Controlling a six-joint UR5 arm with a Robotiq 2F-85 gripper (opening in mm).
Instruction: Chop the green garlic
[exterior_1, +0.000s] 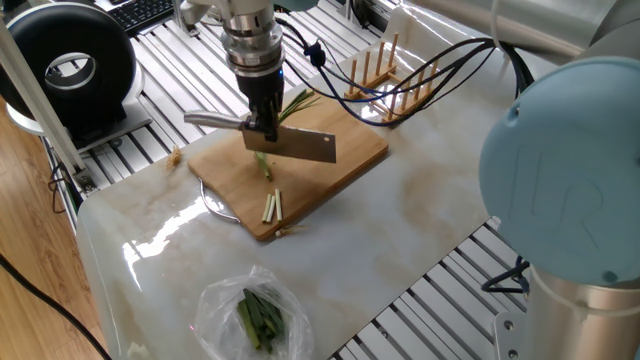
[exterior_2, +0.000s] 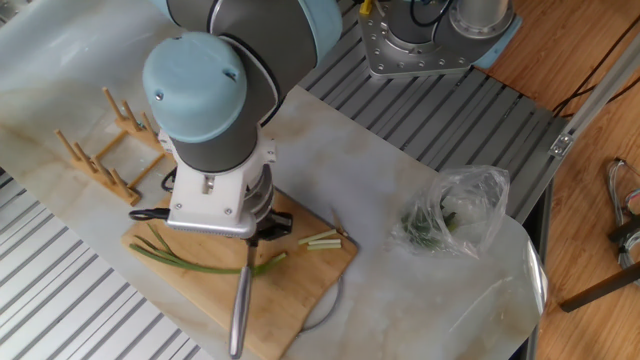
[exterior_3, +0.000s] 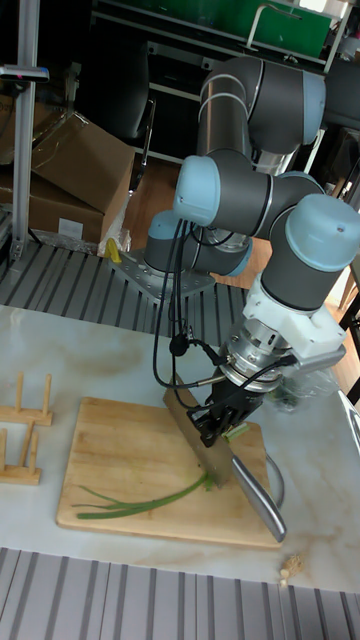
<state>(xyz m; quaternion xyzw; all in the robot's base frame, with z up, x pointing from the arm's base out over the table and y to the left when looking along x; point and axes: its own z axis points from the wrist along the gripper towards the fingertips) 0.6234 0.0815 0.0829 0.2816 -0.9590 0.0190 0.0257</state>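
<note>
My gripper (exterior_1: 262, 125) is shut on a steel cleaver (exterior_1: 300, 147), its handle (exterior_1: 213, 120) pointing left. The blade hangs across the green garlic (exterior_1: 265, 167) on the bamboo cutting board (exterior_1: 340, 165). The stalk's leafy tips (exterior_1: 296, 100) fan out behind the gripper. Three short cut sticks (exterior_1: 272, 205) lie near the board's front edge. In the other fixed view the wrist hides the gripper; the garlic stalk (exterior_2: 195, 266), cut sticks (exterior_2: 322, 240) and knife handle (exterior_2: 240, 305) show. In the tall view the gripper (exterior_3: 222, 420) holds the blade (exterior_3: 205, 445) crosswise over the garlic (exterior_3: 150, 497).
A clear plastic bag of dark green leaves (exterior_1: 262, 318) lies on the marble table near its front edge. A wooden dish rack (exterior_1: 390, 75) stands behind the board. A metal ring (exterior_1: 215, 205) peeks from under the board. Cables trail from the wrist.
</note>
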